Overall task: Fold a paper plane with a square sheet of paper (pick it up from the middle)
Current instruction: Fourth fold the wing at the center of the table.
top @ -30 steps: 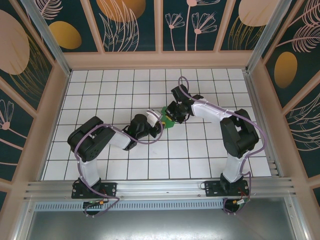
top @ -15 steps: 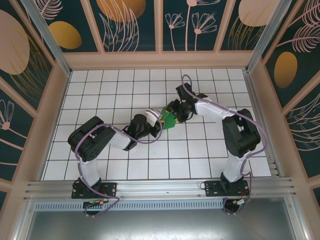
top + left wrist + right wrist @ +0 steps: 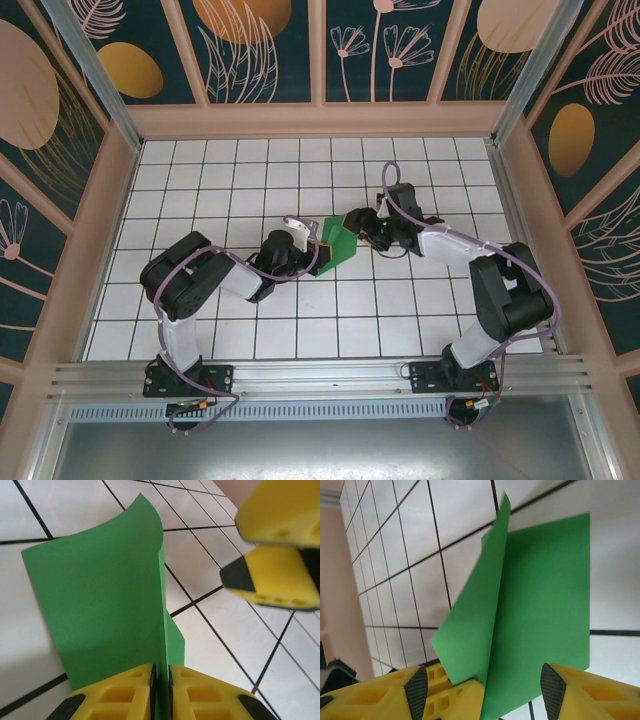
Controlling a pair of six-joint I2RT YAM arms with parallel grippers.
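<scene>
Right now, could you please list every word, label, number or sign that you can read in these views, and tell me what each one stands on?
None: there is no readable text.
The thin green square sheet of paper is plain on the faces shown.
The left gripper and right gripper have unmarked yellow pads.
The painted wall panels carry leaf and flower patterns, no letters.
</scene>
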